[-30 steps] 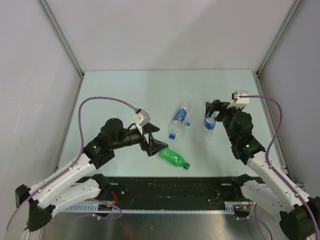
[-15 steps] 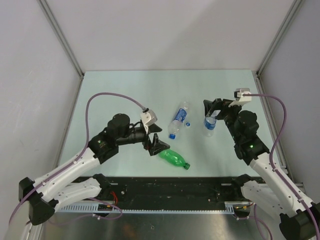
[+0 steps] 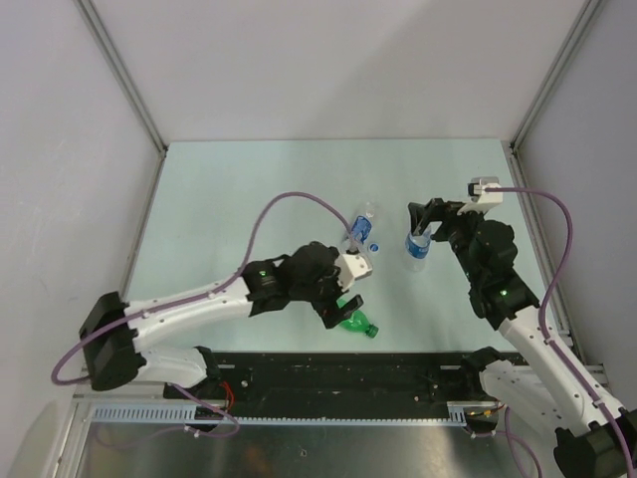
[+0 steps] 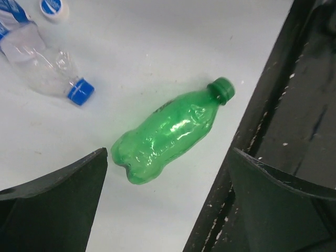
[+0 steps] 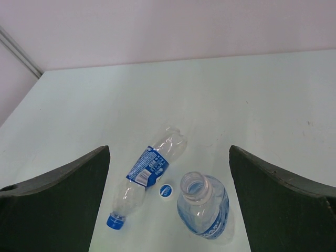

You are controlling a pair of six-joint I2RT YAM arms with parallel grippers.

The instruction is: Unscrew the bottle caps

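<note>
The left gripper (image 4: 168,152) is spread wide and holds nothing. Its dark fingers (image 4: 58,202) stand one on each side of a small all-green plastic bottle (image 4: 169,135), which lies on its side on the pale table (image 4: 157,42). The bottle's long axis runs on a slant. Its green screw cap (image 4: 223,88), in place, points toward the black strip (image 4: 294,105) along the table's near edge, and its base points away. In the top view the gripper covers the base half, so we see only the neck end and cap. We cannot tell how high the fingers stand above it.

Farther out from the green bottle lies a crumpled clear plastic bottle with a blue label (image 5: 149,167), also on its side. Its blue cap (image 4: 80,91), in place, is the end nearer the green bottle. The left arm (image 3: 299,284) hides that end in the top view, and the left wrist view cuts off the base. Just beside it, on its right, a loose white cap with a blue top (image 5: 166,190) lies flat.

The right gripper (image 5: 169,149) is likewise wide and empty. It hangs over a second clear bottle (image 5: 206,210), which stands upright, farther out than the green bottle and well to its right. Its long axis is vertical and its open mouth points up. The right wrist view shows it down to its foot.
</note>
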